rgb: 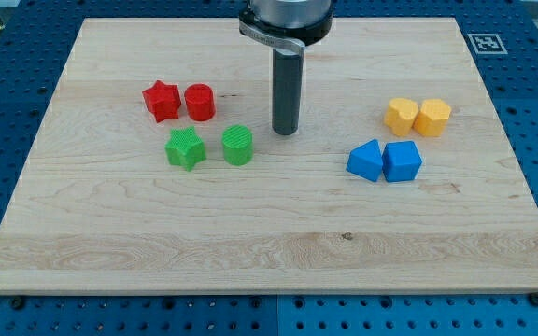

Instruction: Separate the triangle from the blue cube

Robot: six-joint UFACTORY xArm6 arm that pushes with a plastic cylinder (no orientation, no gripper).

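Observation:
A blue triangle (365, 161) and a blue cube (403, 161) lie touching each other at the view's right of the board, the triangle on the left. My tip (285, 131) stands on the board at the middle top, well to the left of the triangle and a little up from it, touching no block. The green cylinder (237, 146) is the nearest block, just to the tip's lower left.
A yellow heart-shaped block (401, 117) and a yellow hexagon (432, 118) sit together just above the blue pair. A red star (162, 101) and red cylinder (200, 102) lie at the upper left, a green star (186, 148) below them. The wooden board (250, 243) ends at blue pegboard.

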